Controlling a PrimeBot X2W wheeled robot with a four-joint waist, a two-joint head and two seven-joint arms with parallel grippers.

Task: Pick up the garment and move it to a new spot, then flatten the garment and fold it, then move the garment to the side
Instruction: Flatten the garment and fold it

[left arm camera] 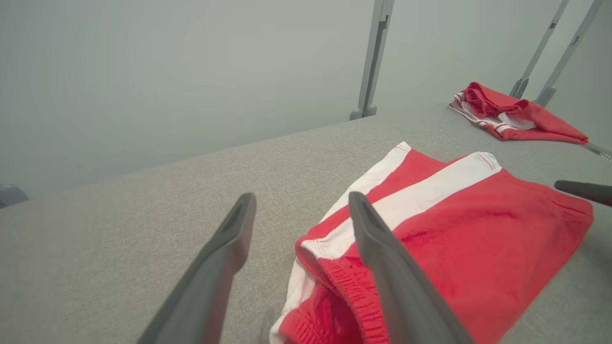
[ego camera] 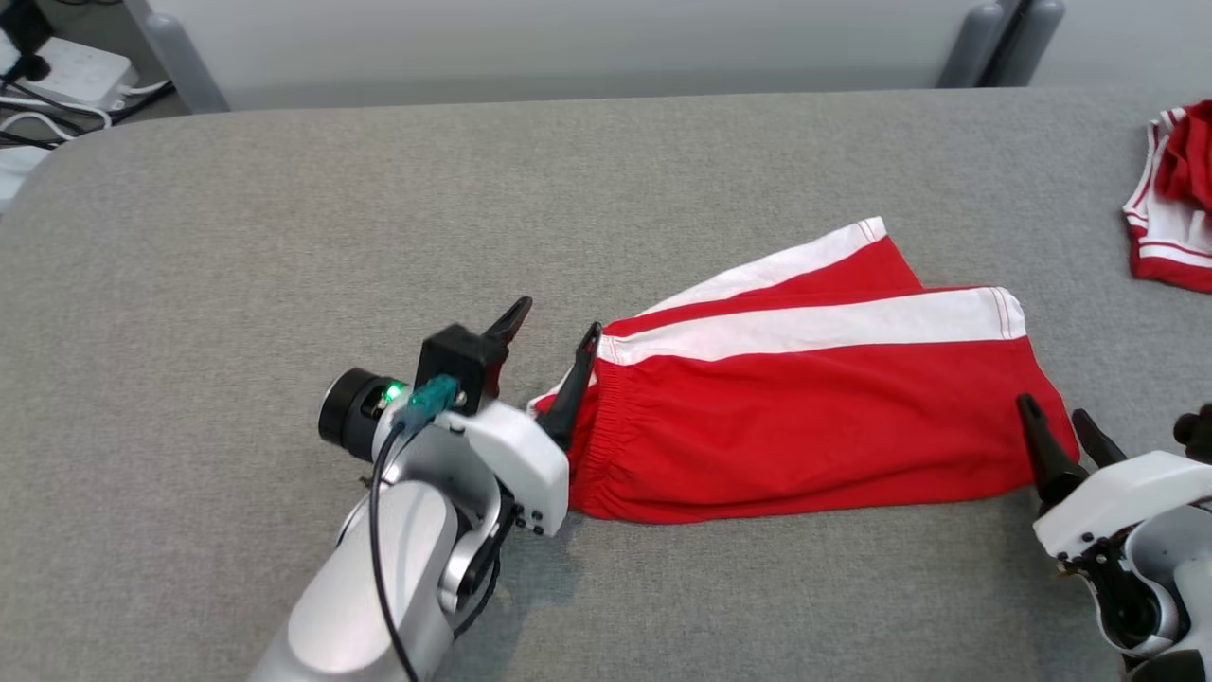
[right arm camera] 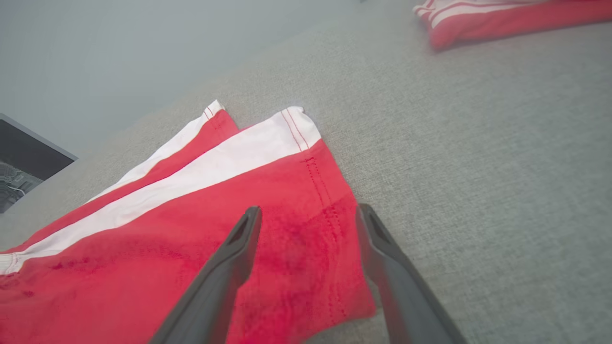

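Working surface seen from my head and both wrists. The red shorts [ego camera: 805, 426] lie flat on the grey table [ego camera: 284, 237], one leg laid over the other, the two white side stripes fanning apart toward the hems.

My left gripper [ego camera: 557, 317] stands at the shorts' waistband end, jaws spread wide. One finger rests against the elastic edge, the other is clear of the cloth, and nothing is grasped. My right gripper [ego camera: 1052, 409] stands at the shorts' near hem corner, jaws likewise spread over the fabric and holding nothing.

Progress, as I judge it:
- The garment looks already placed and smoothed.
- A first lengthwise fold looks made, since leg lies on leg.
- The legs are not squarely stacked, so the fold may need trimming up.
- A crosswise fold, waistband to hems, seems yet to come.
- The move to the side is not yet done.

Count:
- Garments, two: the shorts in work, and a second red-and-white garment [ego camera: 1174, 208], bunched, well apart beyond the shorts' hem end on my right.
- Grippers, two, with four fingers in all.
- Table, one.
- White stripes showing on the shorts, two.
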